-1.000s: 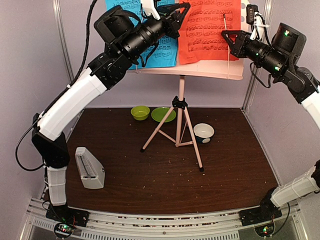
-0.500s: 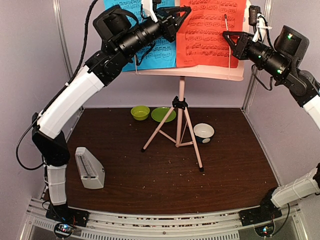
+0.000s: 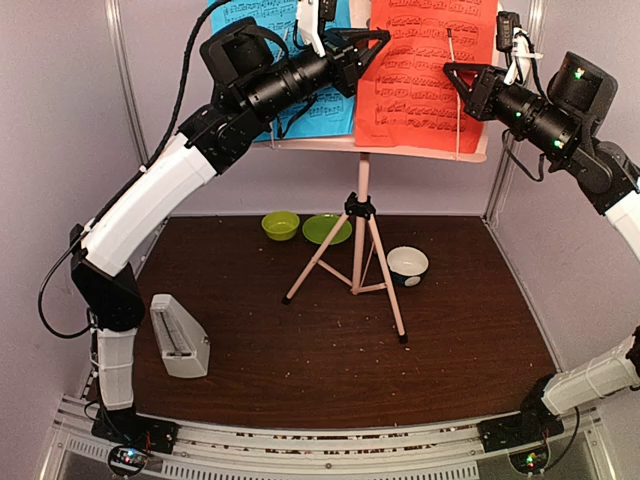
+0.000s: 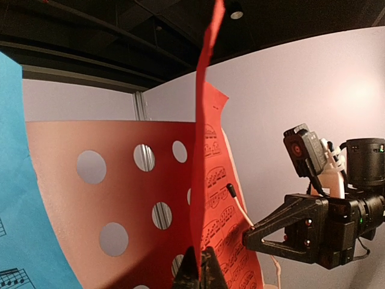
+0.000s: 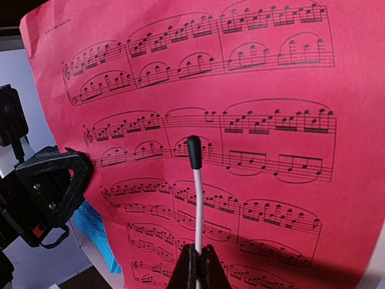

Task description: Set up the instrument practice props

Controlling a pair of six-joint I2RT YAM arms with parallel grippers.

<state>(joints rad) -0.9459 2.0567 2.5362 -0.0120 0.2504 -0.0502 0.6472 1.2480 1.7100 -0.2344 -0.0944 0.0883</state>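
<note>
The left gripper [image 4: 201, 268] pinches the left edge of the red page [image 3: 430, 60], over the right half of the music stand [image 3: 400, 143] desk. The right gripper [image 5: 197, 265] pinches the retainer wire [image 5: 196, 198]. The wire is best held off while the page is lowered squarely onto the desk's bottom ledge, without overlapping the blue page [image 3: 232, 15].

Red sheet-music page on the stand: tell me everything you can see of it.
The red paper sheet-music page carries black printed staves and stands upright on the pale pink perforated music stand, right of the blue page. Its left edge curls off the stand, pinched in the shut left end effector. The right end effector grips a thin pale black-tipped rod crossing its front.
</note>
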